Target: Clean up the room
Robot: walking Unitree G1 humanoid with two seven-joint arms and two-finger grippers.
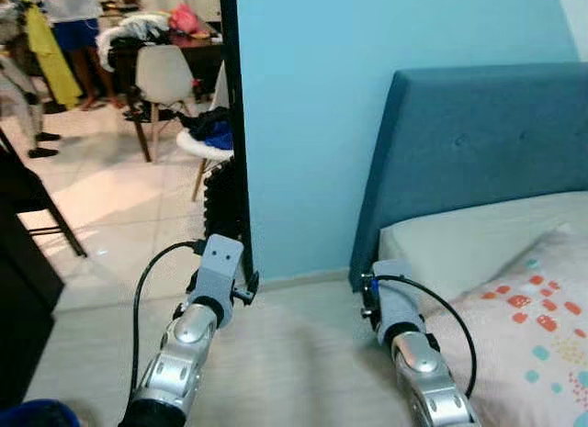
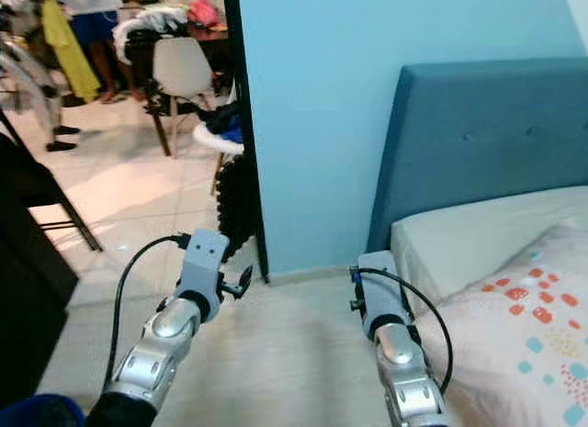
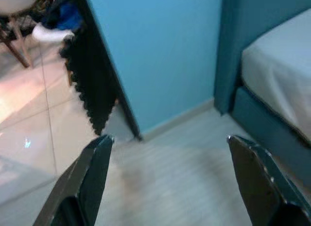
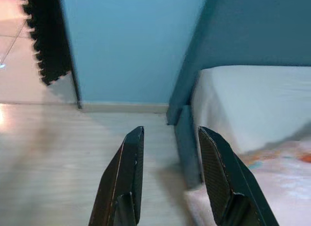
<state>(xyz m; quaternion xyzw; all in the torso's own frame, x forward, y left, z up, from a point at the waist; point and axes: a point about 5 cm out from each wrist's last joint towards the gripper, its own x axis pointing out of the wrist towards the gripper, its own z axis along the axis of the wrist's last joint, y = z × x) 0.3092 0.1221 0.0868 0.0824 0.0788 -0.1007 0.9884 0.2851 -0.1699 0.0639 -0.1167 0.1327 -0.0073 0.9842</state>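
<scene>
Both arms are raised in front of me over pale wood flooring point(image 1: 294, 353). My left gripper point(image 3: 168, 138) is open wide with nothing between its fingers and faces the foot of a light blue wall point(image 1: 312, 124). My right gripper point(image 4: 171, 131) is open too, its fingers closer together, and faces the corner of a bed point(image 1: 469, 243). The left arm's wrist point(image 1: 219, 266) and the right arm's wrist point(image 1: 390, 303) hang above the floor. A patterned blanket point(image 1: 533, 326) lies on the bed to my right.
A blue padded headboard point(image 1: 478, 142) stands against the wall. Black foam mats point(image 1: 225, 197) lean at the wall's edge. Beyond are white chairs point(image 1: 165, 73) with clothes point(image 1: 209, 129), a cluttered table point(image 1: 175, 32) and a person point(image 1: 78, 32). Dark furniture point(image 1: 23, 280) stands at my left.
</scene>
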